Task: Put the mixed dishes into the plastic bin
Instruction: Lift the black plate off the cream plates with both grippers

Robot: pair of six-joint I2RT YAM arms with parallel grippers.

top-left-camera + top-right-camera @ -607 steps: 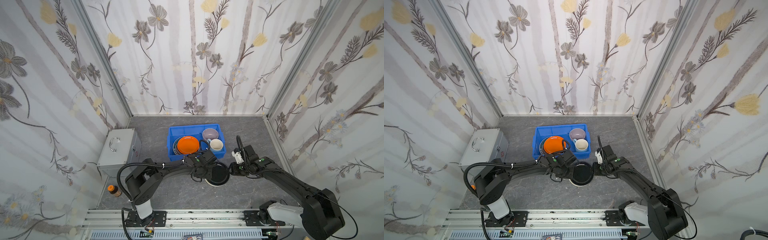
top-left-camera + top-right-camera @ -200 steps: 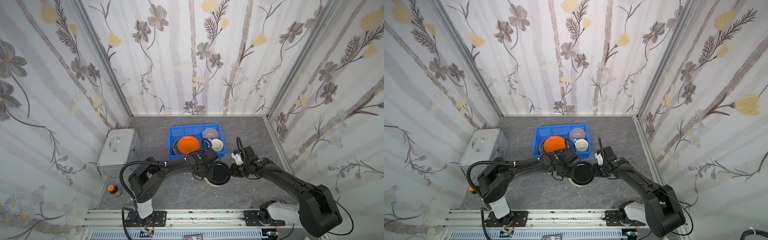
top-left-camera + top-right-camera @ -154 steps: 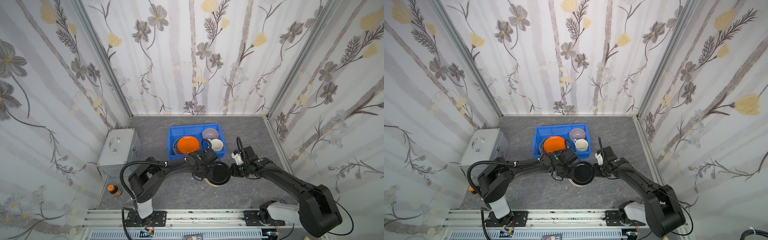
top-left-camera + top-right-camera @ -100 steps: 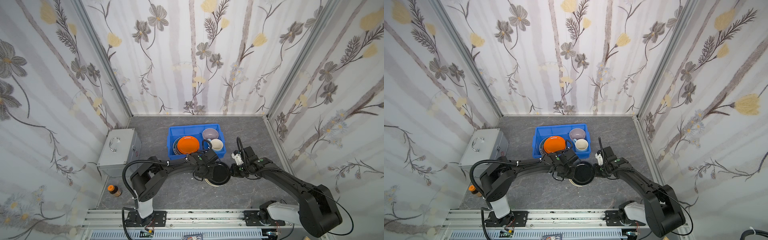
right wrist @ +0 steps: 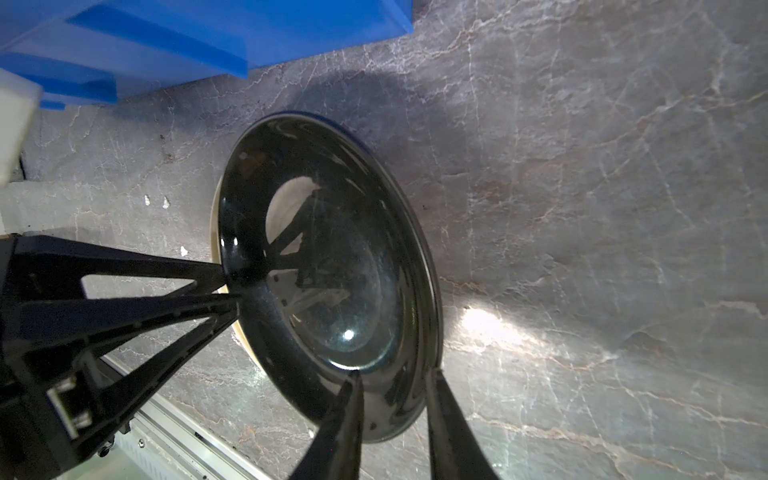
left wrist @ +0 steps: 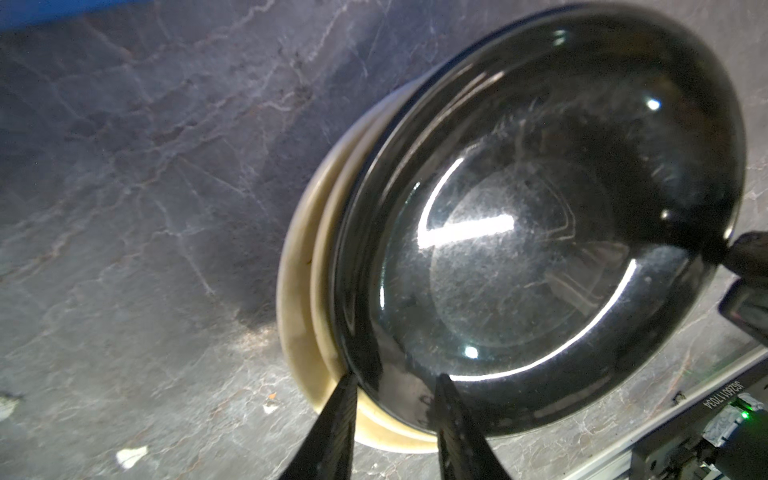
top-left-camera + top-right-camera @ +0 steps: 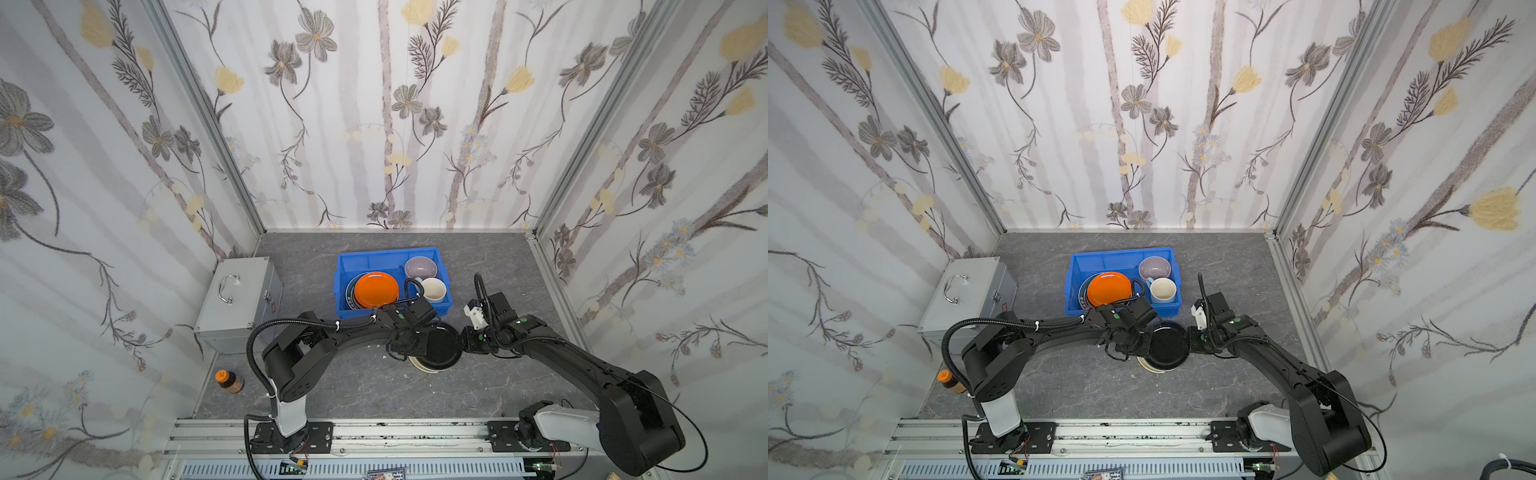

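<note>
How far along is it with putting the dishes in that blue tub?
Done: an orange plate on other plates, a lilac bowl and a mug sit in the blue bin. In hand: the left gripper and right gripper straddle the rim of the black plate on the table; whether they grip is unclear. Left: that plate and the cream plates beneath it.

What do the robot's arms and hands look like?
The left arm and right arm are chunky and black, with white bases, green wrist dots and black cables. The left hand and right hand each have two thin, pointed black fingers.
</note>
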